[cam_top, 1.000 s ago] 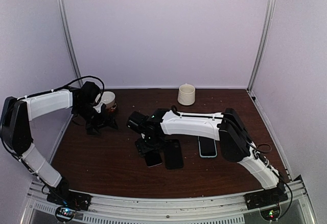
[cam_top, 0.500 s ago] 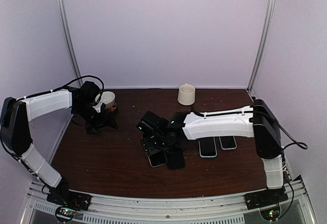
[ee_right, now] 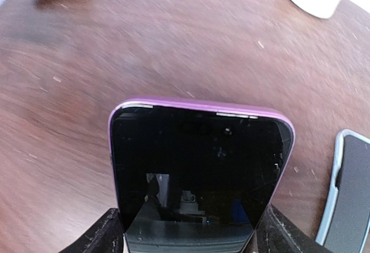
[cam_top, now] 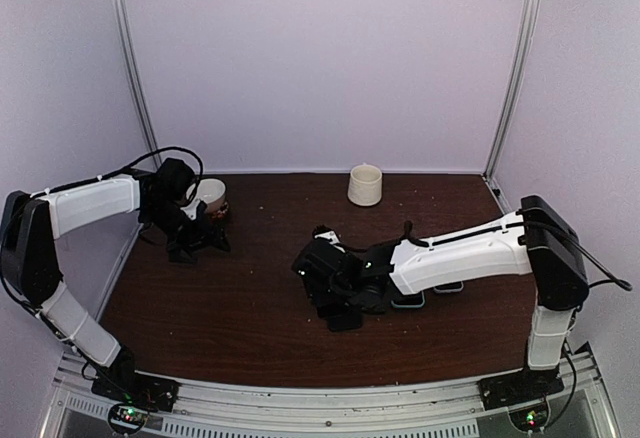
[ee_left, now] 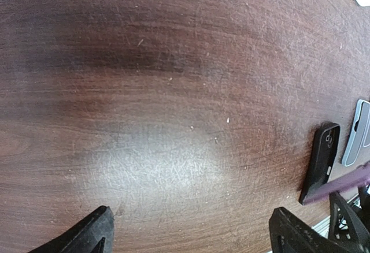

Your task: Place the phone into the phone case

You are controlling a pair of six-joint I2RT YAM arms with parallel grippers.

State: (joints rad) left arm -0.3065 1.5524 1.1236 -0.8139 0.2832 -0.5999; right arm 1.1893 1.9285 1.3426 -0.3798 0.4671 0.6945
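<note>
Gripping the purple-edged phone (ee_right: 196, 172) by its sides, our right hand (ee_right: 192, 235) hung over the worktop (cam_top: 230, 318), well nearer our bases than the mug (cam_top: 365, 185). A black case (ee_left: 319, 162) lay flat there too. Our left hand (ee_left: 191, 238) stood apart, empty, left of the mug.

Scuffed brown wooden table (cam_top: 230, 308). A white cup (cam_top: 366, 185) sits well beyond the right claw (ee_right: 191, 230), over by the back wall (cam_top: 320, 58). Just behind the left claw (ee_left: 193, 233) there's a small white bowl (cam_top: 212, 195), I think, with something reddish on it. A pale-blue-rimmed handset (ee_right: 350, 195) lies flat just right of the right claw.
</note>
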